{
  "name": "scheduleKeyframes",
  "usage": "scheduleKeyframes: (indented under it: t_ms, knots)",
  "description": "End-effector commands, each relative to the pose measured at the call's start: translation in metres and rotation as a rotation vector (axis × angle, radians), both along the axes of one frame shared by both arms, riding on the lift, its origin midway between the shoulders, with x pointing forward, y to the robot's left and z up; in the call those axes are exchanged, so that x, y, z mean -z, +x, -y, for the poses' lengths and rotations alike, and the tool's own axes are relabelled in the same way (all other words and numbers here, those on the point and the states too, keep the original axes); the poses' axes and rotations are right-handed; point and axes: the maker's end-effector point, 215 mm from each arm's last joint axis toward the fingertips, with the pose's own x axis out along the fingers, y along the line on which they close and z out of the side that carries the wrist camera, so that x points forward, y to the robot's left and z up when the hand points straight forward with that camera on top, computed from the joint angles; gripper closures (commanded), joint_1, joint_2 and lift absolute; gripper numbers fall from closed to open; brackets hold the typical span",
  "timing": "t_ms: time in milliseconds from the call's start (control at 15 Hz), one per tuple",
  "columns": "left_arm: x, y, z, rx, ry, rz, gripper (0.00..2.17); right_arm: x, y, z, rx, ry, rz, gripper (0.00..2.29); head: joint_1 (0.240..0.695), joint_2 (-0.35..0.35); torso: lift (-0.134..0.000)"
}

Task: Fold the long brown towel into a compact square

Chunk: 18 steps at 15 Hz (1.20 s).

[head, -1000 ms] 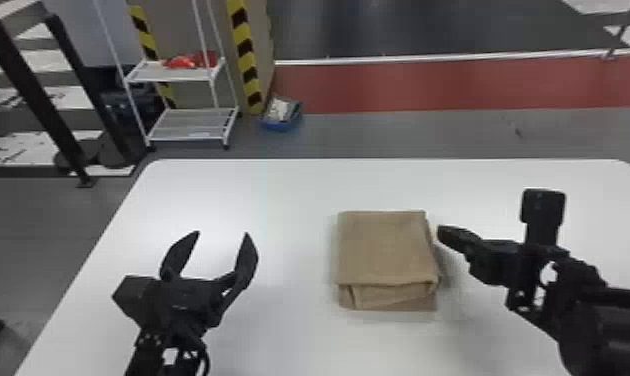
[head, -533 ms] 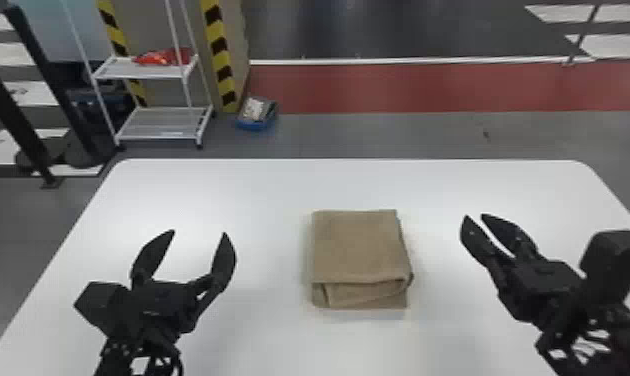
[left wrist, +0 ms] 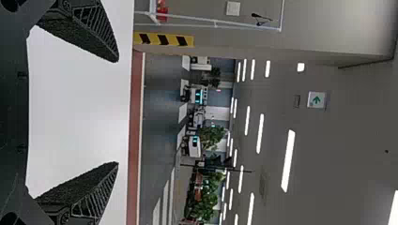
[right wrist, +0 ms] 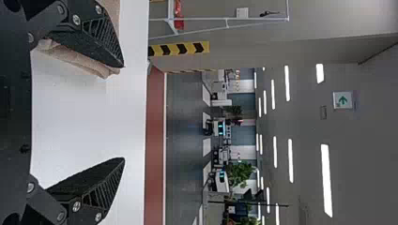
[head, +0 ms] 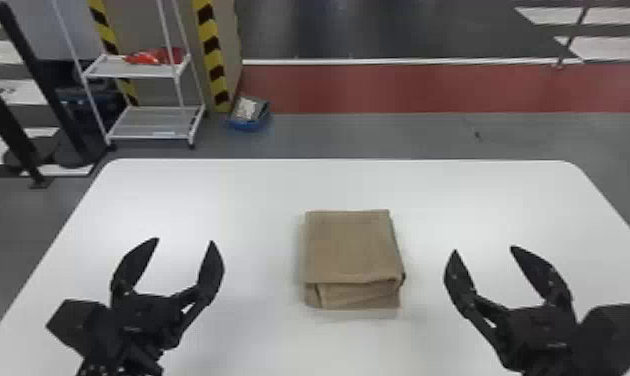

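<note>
The brown towel (head: pixel 350 247) lies folded into a compact, roughly square stack near the middle of the white table, its layered edges facing the robot. Left of it in the head view, my left gripper (head: pixel 185 241) is spread open and holds nothing. On the towel's right, my right gripper (head: pixel 484 248) is also open and apart from it. The left wrist view has my left gripper (left wrist: pixel 117 112) with bare tabletop between its fingers. In the right wrist view, part of the towel (right wrist: pixel 77 59) appears behind one finger of my right gripper (right wrist: pixel 124 112).
The white table (head: pixel 259 180) has its far edge beyond the towel. On the floor past it stand a white shelf rack (head: pixel 149 122) with a red item, a blue bin (head: pixel 249 120), and black posts at the left.
My right gripper has moved away from the towel's right side, turned to point forward and spread wide. The head view has shifted slightly. The towel keeps its folded shape.
</note>
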Motion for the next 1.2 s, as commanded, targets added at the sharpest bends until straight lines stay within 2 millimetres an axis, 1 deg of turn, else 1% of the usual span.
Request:
scheduleKeyframes:
  t_ms: [0, 67, 267, 467, 1133]
  knots:
    - [-0.012, -0.01, -0.018, -0.031, 0.047, 0.013, 0.09, -0.001, -0.007, -0.009, -0.013, 0.008, 0.007, 0.12, 0.695, 0.038, -0.119]
    - [-0.013, -0.014, -0.029, -0.048, 0.057, 0.011, 0.09, -0.005, -0.009, -0.013, -0.02, 0.012, 0.021, 0.12, 0.695, 0.061, -0.119]
    - [-0.014, -0.019, -0.045, -0.077, 0.066, 0.009, 0.09, -0.005, -0.011, -0.018, -0.027, 0.014, 0.022, 0.12, 0.695, 0.1, -0.119]
    - [-0.013, -0.02, -0.046, -0.081, 0.065, 0.006, 0.09, -0.005, -0.011, -0.022, -0.031, 0.007, 0.022, 0.12, 0.695, 0.13, -0.119]
    - [-0.012, -0.021, -0.046, -0.082, 0.063, 0.004, 0.09, -0.004, -0.013, -0.021, -0.024, 0.009, 0.023, 0.12, 0.695, 0.137, -0.119]
